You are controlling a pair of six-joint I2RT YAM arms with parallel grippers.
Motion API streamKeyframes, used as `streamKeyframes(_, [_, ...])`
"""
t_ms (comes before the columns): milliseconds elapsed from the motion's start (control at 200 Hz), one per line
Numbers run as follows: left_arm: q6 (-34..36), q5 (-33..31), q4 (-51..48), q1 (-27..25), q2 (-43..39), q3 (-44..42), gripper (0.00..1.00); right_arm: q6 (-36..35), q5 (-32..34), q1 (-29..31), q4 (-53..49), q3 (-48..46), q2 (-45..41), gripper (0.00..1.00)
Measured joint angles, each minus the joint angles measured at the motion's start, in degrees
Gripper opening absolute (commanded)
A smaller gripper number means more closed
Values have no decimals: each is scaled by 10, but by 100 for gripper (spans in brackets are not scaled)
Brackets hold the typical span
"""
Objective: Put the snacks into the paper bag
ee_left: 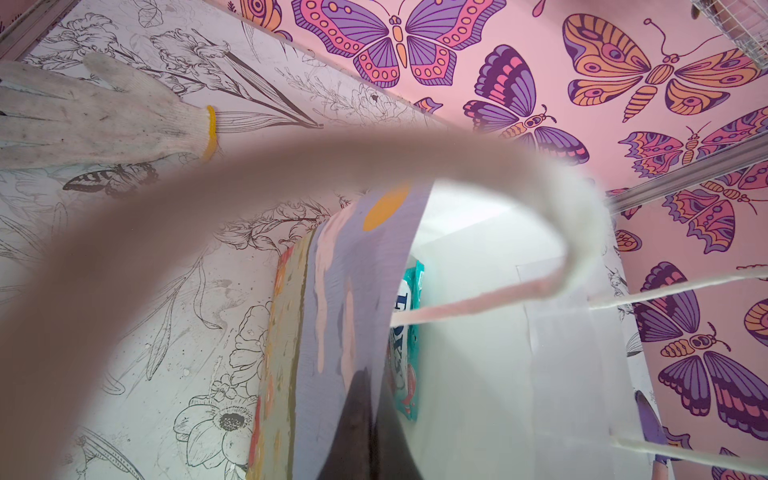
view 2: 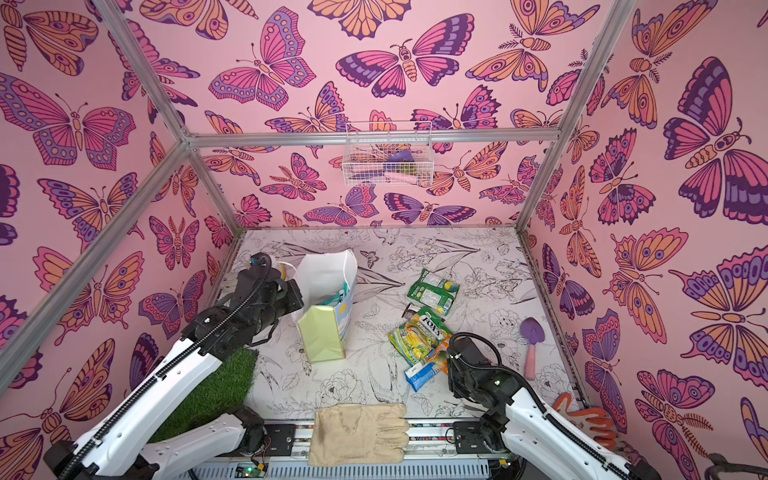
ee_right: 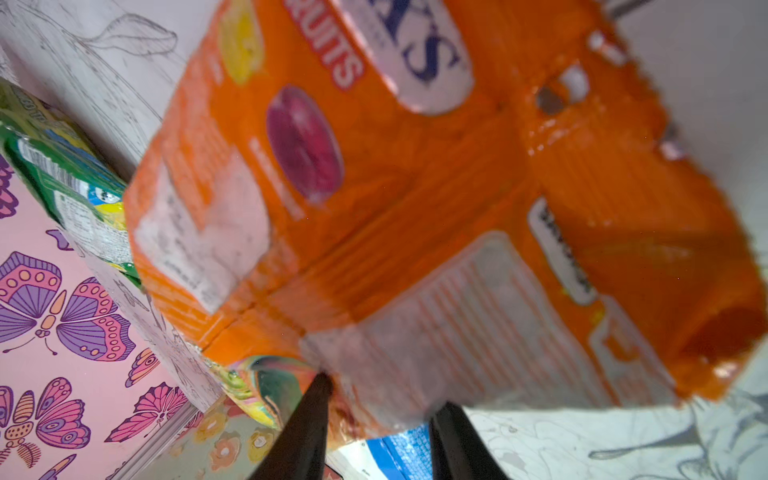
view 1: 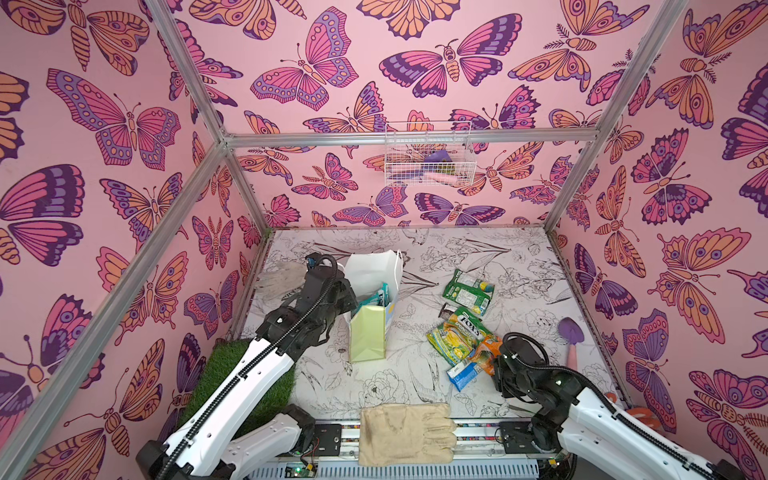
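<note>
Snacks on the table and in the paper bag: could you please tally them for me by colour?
teal packet, inside the paper bag: 1
green packet: 1
yellow-green packet: 1
orange packet: 1
blue packet: 1
dark brown bar, mostly hidden: 1
Total: 6

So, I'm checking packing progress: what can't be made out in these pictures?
Paper bag contents: in both top views, its walls hide everything below the teal packet.
Right jaws' grip: in the right wrist view, the orange packet is blurred; in both top views, the wrist covers them.
Wire basket contents: top views, too small.
Left wrist view: blurred cord handle covers much.
</note>
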Motion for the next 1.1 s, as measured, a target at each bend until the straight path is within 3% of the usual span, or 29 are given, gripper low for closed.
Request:
streamKeyframes(290, [0, 0, 0, 0, 0, 0, 0, 0, 14, 0, -17, -5, -14, 0])
streamKeyframes(831, [0, 0, 0, 0, 0, 0, 0, -1, 69, 0, -99, 42, -33, 0])
streamKeyframes(1097, [0, 0, 0, 2, 0, 0, 0, -40, 88, 0, -100, 80, -17, 0])
